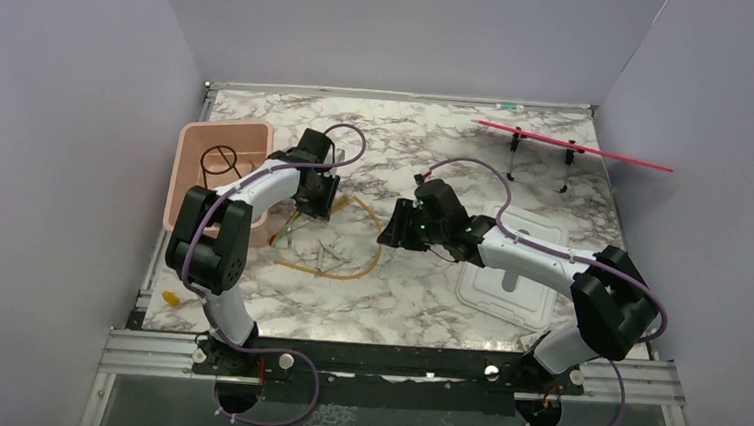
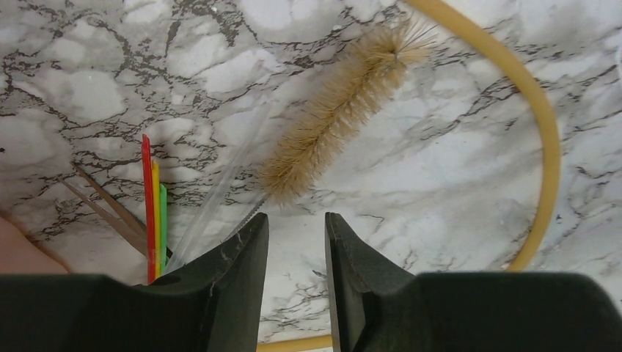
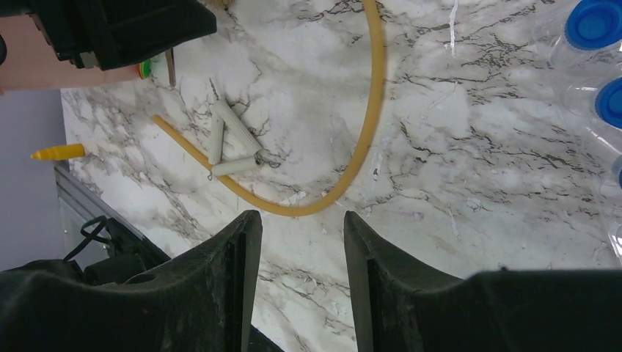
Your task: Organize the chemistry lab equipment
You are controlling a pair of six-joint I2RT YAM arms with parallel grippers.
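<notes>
The marble table (image 1: 417, 306) fills the floor of the walled cell; at its far left stands the pink tub (image 1: 183, 181), and at the near right the white lid (image 1: 487, 299) lies flat, partly under the right arm; a pink strip on thin black legs (image 1: 573, 145) stands at the far right, well apart from the rest.

The left arm reaches up along the tub's right side; its left gripper (image 2: 297, 220) hangs just over bare marble, jaws parted with nothing between them, so it is released. The right arm stretches leftward from over the lid to the table's middle; the right gripper (image 3: 302, 216) is likewise released, jaws apart and only marble in the gap.

The amber rubber tubing loop (image 1: 369, 263) lies on the table between the two grippers, curving in a wide arc; in the left wrist view it sweeps round the right side (image 2: 546, 132), and in the right wrist view it bends just ahead of the jaws (image 3: 374, 95). A tan bristle brush (image 2: 337, 110) lies slanted just beyond the left fingertips, inside the tubing's curve; a clear thin rod lies beside it. The black wire ring with stem (image 1: 220, 160) rests inside the pink tub. The clear blue-capped tubes (image 3: 594, 22) lie together at the right edge of the right wrist view. A wire triangle with white sleeves (image 3: 236, 126) lies inside the loop, touching the tubing; red, yellow and green sticks (image 2: 147, 205) lie side by side left of the left jaw; a small yellow piece (image 1: 171, 299) sits at the near left edge.
</notes>
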